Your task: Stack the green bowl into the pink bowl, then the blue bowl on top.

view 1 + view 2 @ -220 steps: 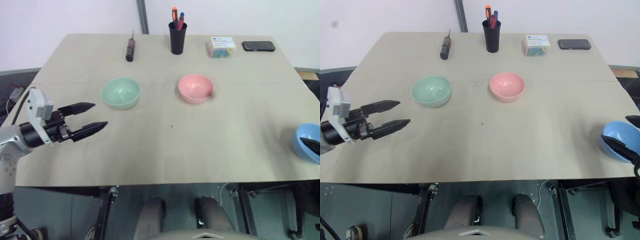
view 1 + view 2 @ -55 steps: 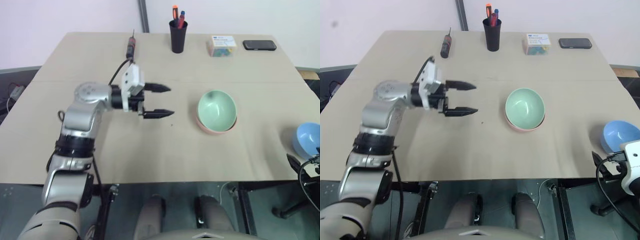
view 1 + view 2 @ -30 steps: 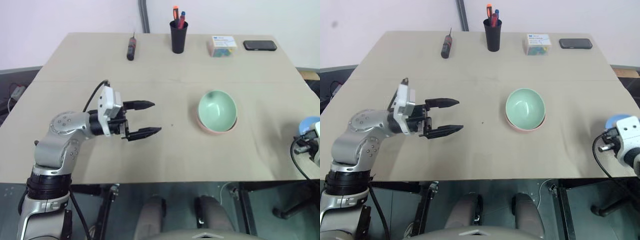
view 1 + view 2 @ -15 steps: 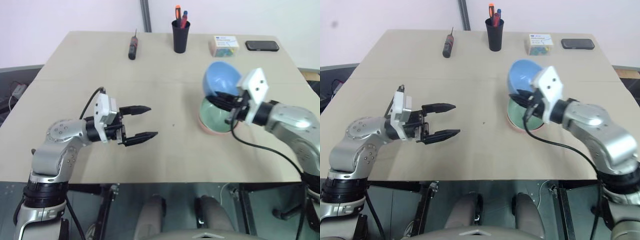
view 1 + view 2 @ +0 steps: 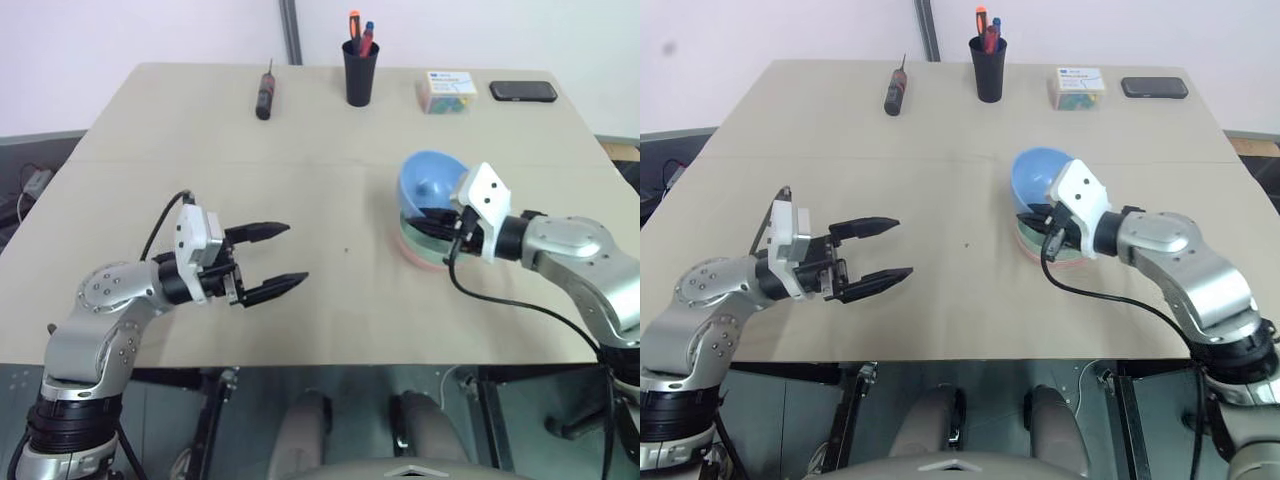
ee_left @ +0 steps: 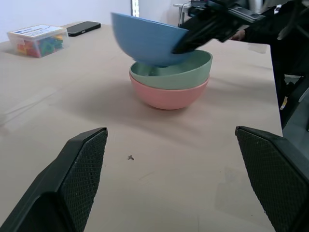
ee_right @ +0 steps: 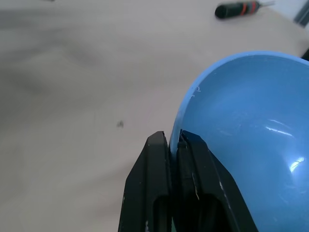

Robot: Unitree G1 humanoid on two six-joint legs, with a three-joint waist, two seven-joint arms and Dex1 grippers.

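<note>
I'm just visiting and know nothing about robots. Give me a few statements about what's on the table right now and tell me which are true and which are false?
1. The right gripper is pinching the rim of the blue bowl. True.
2. The green bowl sits inside the pink bowl. True.
3. The blue bowl lies flat and fully nested in the stack. False: it is tilted, held over the green bowl.
4. The left gripper is holding the screwdriver. False: it is open and empty; the screwdriver lies at the far side of the table.
5. A black cup with pens stands upright. True.
</note>
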